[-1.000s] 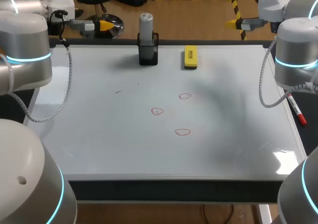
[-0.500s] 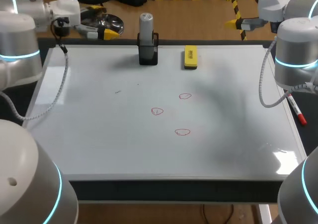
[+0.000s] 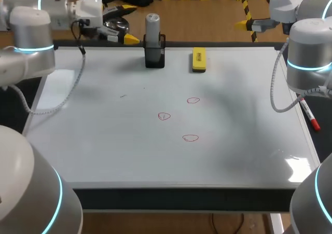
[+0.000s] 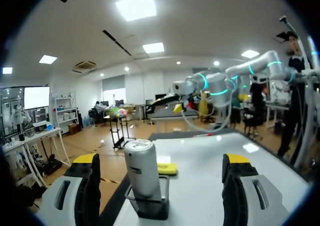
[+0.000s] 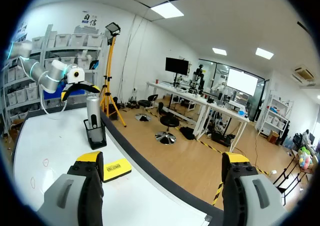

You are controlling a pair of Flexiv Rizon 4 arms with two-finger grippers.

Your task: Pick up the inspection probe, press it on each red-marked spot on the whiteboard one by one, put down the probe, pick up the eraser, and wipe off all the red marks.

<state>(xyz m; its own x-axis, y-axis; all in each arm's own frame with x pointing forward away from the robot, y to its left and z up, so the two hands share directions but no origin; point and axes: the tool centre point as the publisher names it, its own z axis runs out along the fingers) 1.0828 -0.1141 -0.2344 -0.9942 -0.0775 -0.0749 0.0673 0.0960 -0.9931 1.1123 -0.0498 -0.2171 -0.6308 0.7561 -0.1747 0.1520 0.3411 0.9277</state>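
Black holder (image 3: pixel 154 58) holds grey probe (image 3: pixel 152 27) upright; left claw (image 4: pixel 161 161), right claw (image 5: pixel 162 161) wide open, empty.

The whiteboard (image 3: pixel 104 140) is smooth and glossy, throwing back the ceiling lights near its right corner. The probe (image 3: pixel 152 25) looks like grey metal, dull rather than shiny. It stands in a matt black holder (image 3: pixel 154 57) that looks plastic. The eraser (image 3: pixel 199 59) has a hard yellow plastic shell. The fingers (image 4: pixel 75 196) of my left pincer (image 4: pixel 162 161) are smooth pale grey plastic with yellow tips. My right arm (image 3: pixel 308 52) wears a satin silver shell.
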